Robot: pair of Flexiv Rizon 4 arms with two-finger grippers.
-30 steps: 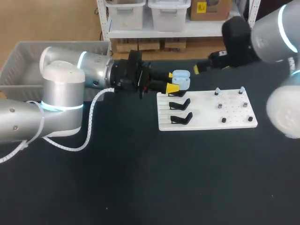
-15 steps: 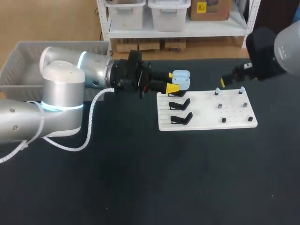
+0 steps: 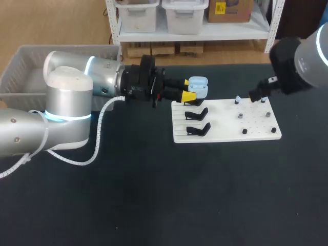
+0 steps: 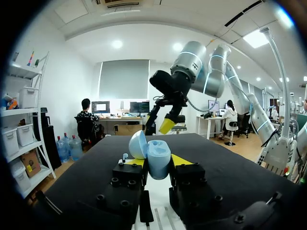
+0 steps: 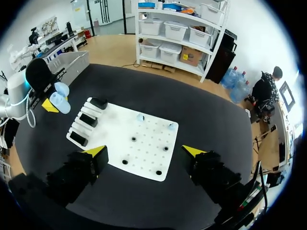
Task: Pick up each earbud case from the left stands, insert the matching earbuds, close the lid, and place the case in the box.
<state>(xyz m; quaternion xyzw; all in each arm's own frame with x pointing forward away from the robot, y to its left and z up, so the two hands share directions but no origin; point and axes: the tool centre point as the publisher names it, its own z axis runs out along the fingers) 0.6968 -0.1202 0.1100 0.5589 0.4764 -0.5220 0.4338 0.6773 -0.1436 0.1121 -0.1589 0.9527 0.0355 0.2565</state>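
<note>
L gripper (image 4: pixel 157 162) pinching open blue case (image 3: pixel 198 87), R gripper (image 5: pixel 145 151) spread above white board (image 5: pixel 149 132)

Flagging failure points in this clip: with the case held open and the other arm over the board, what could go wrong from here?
The left tool grips the open blue case with much of it jutting past the tips; pressing earbuds in might tilt or slip it. The right tool hangs wide open over the white board; the earbuds are small, so a grasp might miss or topple one.
</note>
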